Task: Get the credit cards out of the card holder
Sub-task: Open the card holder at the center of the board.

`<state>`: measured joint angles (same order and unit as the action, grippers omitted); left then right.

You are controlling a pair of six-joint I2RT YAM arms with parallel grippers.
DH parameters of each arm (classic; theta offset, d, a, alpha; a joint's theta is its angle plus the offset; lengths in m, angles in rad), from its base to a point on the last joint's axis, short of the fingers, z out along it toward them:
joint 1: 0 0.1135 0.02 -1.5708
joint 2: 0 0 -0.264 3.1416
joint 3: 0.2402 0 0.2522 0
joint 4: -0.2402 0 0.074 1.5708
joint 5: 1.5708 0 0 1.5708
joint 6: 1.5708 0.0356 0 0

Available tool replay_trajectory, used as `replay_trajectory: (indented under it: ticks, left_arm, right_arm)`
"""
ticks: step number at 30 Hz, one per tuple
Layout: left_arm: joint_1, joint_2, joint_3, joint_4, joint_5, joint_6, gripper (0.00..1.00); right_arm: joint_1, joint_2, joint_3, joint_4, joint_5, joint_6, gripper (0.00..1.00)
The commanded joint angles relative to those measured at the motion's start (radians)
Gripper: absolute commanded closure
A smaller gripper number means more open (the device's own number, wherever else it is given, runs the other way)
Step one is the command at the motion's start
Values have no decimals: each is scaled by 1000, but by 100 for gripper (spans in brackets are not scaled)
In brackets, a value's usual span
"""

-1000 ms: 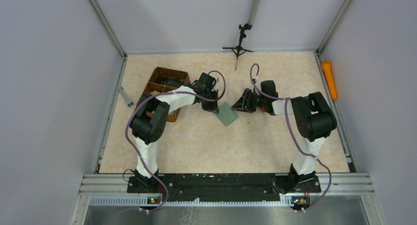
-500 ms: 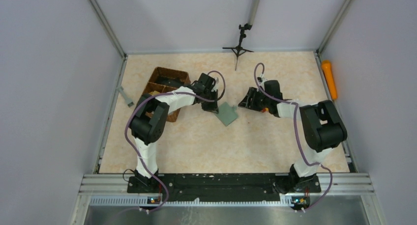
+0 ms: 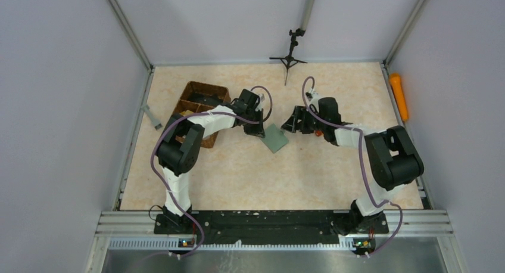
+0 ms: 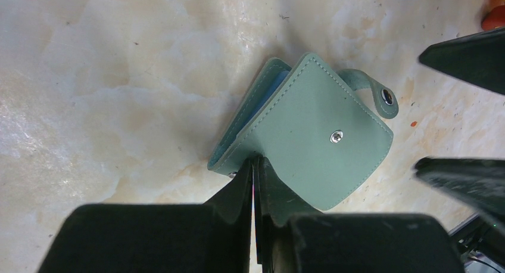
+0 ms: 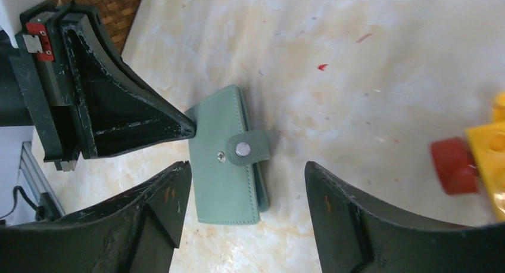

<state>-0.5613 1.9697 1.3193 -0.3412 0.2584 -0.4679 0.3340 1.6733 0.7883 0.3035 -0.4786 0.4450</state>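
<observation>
The grey-green card holder (image 3: 275, 137) lies folded on the table between both grippers. Its snap strap (image 4: 381, 94) hangs unfastened beside the cover stud. Blue lining shows at the gaping edge (image 4: 275, 85). No credit cards are visible; they are hidden inside. My left gripper (image 4: 253, 163) is shut, its tips touching the holder's near corner; it also shows in the right wrist view (image 5: 189, 130). My right gripper (image 5: 245, 168) is open and empty, hovering just to the right of the holder (image 5: 223, 166).
A brown wicker tray (image 3: 199, 106) stands behind the left arm. A yellow block (image 5: 491, 148) with a red part (image 5: 451, 164) lies near the right gripper. An orange object (image 3: 398, 96) lies along the right wall. A small tripod (image 3: 290, 55) stands at the back.
The right arm's elbow swung out to the right, and its gripper shifted slightly away and back toward the holder. The left gripper and the holder have not moved.
</observation>
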Motion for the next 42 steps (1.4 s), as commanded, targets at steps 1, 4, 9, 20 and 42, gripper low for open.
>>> replay_trajectory:
  ticks: [1,4,9,20,42]
  left_arm:
    - [-3,-8,-23,-36,4,26,93]
    - [-4,-10,-24,-36,4,26,93]
    - [-6,-11,-23,-36,5,26,93]
    - [-6,-5,-20,-39,11,26,92]
    - [-7,-96,-99,52,36,13,89]
  right_arm:
    - [65,47,92,-59,63,-102,26]
    - [68,69,109,-76,73,-105,28]
    - [69,92,137,-122,130,-99,46]
    - [68,64,94,-37,225,-46,55]
    - [68,-7,56,25,202,-26,100]
